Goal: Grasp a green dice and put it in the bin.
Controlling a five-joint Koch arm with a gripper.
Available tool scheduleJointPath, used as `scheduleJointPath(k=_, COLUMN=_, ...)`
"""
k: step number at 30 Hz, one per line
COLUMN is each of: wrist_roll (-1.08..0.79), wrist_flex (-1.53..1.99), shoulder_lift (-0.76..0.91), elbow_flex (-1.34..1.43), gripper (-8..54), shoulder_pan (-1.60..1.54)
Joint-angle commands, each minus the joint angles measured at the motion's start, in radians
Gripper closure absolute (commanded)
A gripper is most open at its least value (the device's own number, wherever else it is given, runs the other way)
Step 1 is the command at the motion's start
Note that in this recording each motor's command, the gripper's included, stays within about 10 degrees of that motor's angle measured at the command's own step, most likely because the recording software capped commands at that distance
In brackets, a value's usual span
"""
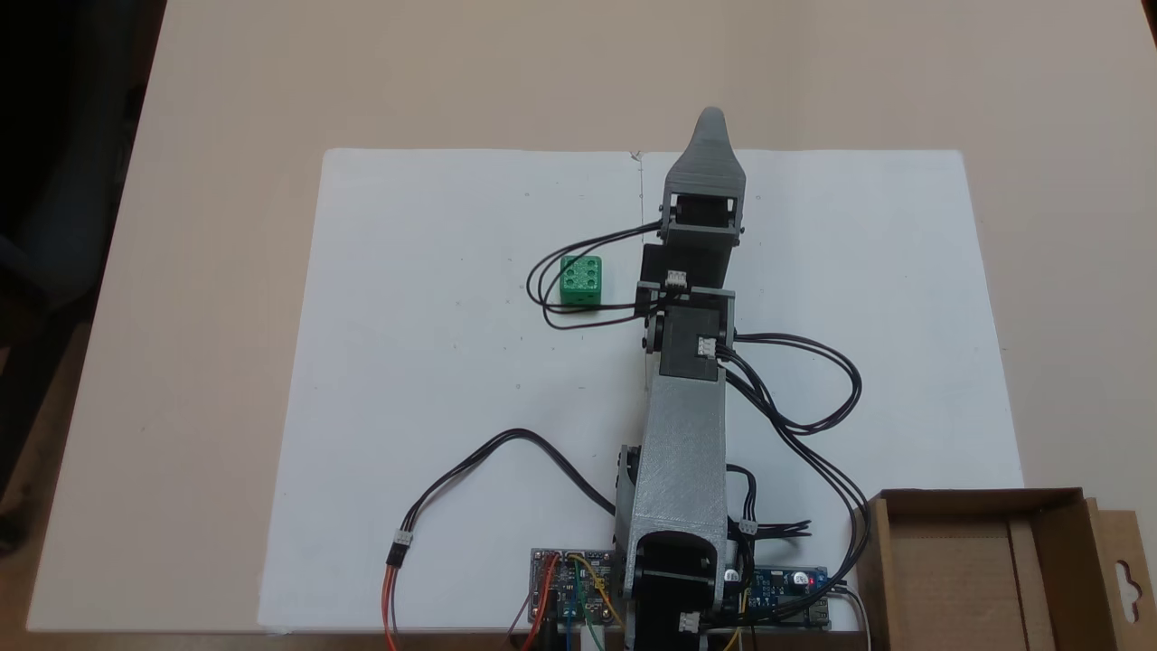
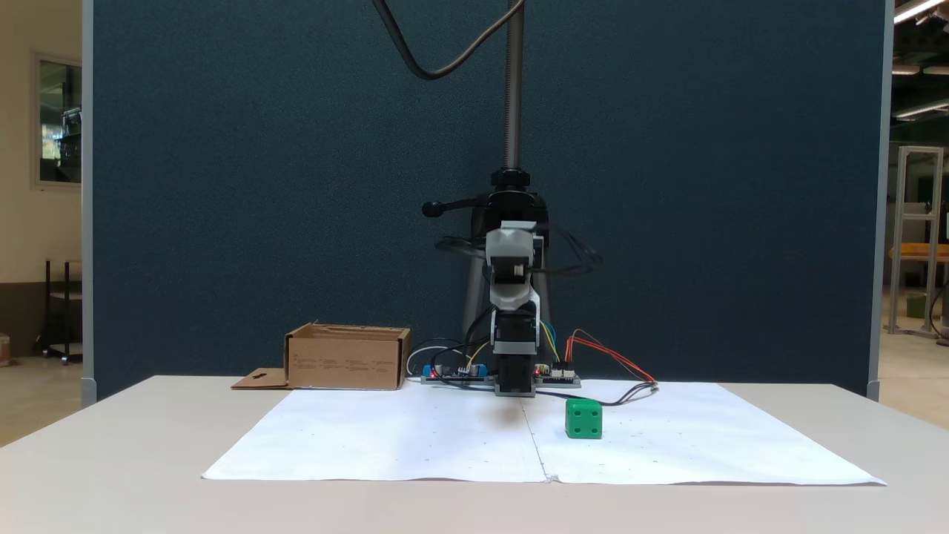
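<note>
In both fixed views the small bright green plastic dice sits on the white paper sheets that cover the middle of the beige table. Seen from above it lies just left of the arm's wrist, with looped black cables passing over it; whether they touch it is hard to make out. Its top shows six pips.

The grey and black hobby arm reaches away from its base over the paper. Its hand is raised above the table, apart from the dice and holding nothing. From above it narrows to a single grey tip, and from the front it is seen end-on and blurred, so how far the jaws are apart cannot be told.

The shallow brown cardboard bin stands beside the arm's base, cut off by the lower edge of the top-down view. Its side flap with a hang-hole lies outward. The circuit boards at the base are partly hidden by the arm.
</note>
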Motion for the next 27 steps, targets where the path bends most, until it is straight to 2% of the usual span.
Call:
scheduleJointPath(k=1, wrist_roll=-0.055, wrist_flex=0.162, shoulder_lift=0.098, elbow_flex=-0.167, gripper=3.8, shoulder_pan=0.015)
scheduleJointPath(k=6, wrist_roll=-0.055, wrist_flex=0.521, shoulder_lift=0.094, elbow_flex=-0.36, gripper=2.3, shoulder_pan=-0.021)
scheduleJointPath(k=13, wrist_roll=-0.054, wrist_flex=0.908, shoulder_lift=0.094, elbow_flex=-0.39, gripper=2.4, shoulder_pan=-0.051)
scheduleJointPath(k=18, wrist_roll=-0.035, wrist_flex=1.205, shoulder_lift=0.092, elbow_flex=-0.546, gripper=2.5, shoulder_pan=-0.084)
scheduleJointPath(k=27, wrist_roll=-0.003, wrist_flex=1.653, shoulder_lift=-0.052, elbow_flex=-0.721, gripper=2.4, shoulder_pan=-0.107)
